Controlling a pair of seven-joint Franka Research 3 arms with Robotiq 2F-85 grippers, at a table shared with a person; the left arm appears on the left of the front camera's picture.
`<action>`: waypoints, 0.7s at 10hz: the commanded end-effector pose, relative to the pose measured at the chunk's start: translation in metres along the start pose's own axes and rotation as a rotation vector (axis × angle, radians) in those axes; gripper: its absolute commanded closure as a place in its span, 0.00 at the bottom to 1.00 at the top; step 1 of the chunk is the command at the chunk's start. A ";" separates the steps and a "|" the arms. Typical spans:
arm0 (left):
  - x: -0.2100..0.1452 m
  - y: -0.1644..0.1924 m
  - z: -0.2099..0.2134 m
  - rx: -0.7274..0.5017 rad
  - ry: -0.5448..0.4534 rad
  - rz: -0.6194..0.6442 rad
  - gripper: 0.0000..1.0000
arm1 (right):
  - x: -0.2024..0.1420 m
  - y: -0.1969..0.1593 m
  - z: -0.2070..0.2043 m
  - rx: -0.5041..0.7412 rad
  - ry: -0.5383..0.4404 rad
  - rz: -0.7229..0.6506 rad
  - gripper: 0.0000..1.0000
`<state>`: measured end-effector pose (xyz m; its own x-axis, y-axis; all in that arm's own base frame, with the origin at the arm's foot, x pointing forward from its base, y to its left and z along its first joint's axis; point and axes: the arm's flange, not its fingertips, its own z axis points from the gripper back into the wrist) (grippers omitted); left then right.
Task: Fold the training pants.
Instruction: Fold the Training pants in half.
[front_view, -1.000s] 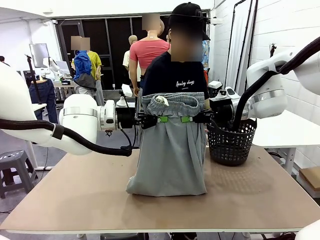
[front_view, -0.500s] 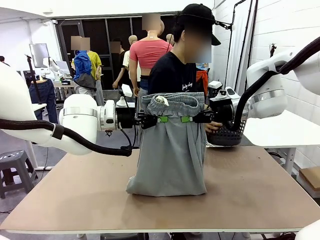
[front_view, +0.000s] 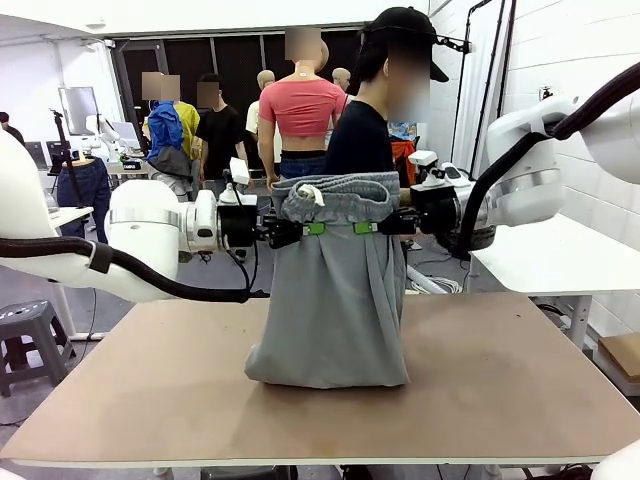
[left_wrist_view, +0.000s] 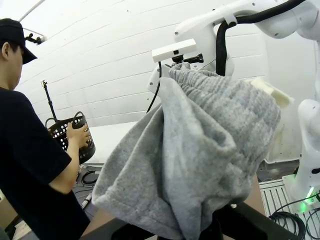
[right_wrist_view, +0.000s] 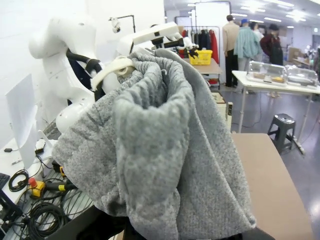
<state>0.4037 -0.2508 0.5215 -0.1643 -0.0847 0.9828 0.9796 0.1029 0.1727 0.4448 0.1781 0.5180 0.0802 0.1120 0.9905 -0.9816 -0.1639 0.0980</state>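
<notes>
The training pants (front_view: 335, 295) hang upright above the middle of the tabletop (front_view: 500, 390), held at the waistband between the two arms. The left gripper (front_view: 310, 229) pinches the waistband's left end, its fingers closed tight on the grey fabric with a green pad showing against the cloth. The right gripper (front_view: 368, 228) does the same at the waistband's right end, fingers also clamped on the cloth. Between the two grips the gathered elastic band bunches up, and the white drawstring (front_view: 312, 193) loops out of its top left part.

The legs fall straight down, and the bottom of the garment rests in a soft fold on the tabletop, a little nearer the near edge than the far one and roughly midway between the left and right edges.

From the left wrist the fabric (left_wrist_view: 200, 150) drapes thickly over the gripper's own fingers, so the fingertips themselves are hidden. To the side stands the person (left_wrist_view: 30, 165), turned away from the table, with a hand (left_wrist_view: 80, 137) on a black mesh basket (left_wrist_view: 65, 135) that appears to be held off the table, though its support is hard to make out. From the right wrist the cloth (right_wrist_view: 160, 150) likewise covers the fingers, with the drawstring (right_wrist_view: 110, 67) curling at the top.
</notes>
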 end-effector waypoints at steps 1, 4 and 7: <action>0.025 0.023 0.001 -0.045 0.016 0.004 1.00 | 0.027 -0.022 0.000 0.052 0.017 -0.006 1.00; 0.061 0.066 -0.005 -0.027 0.046 -0.004 1.00 | 0.076 -0.055 -0.006 0.049 0.059 0.031 1.00; 0.060 0.062 0.002 -0.015 0.038 -0.021 1.00 | 0.076 -0.048 0.000 0.029 0.043 0.054 1.00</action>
<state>0.4694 -0.2454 0.5994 -0.1728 -0.1207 0.9775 0.9771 0.1039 0.1856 0.5101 0.1972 0.5998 0.0117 0.1527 0.9882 -0.9793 -0.1981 0.0423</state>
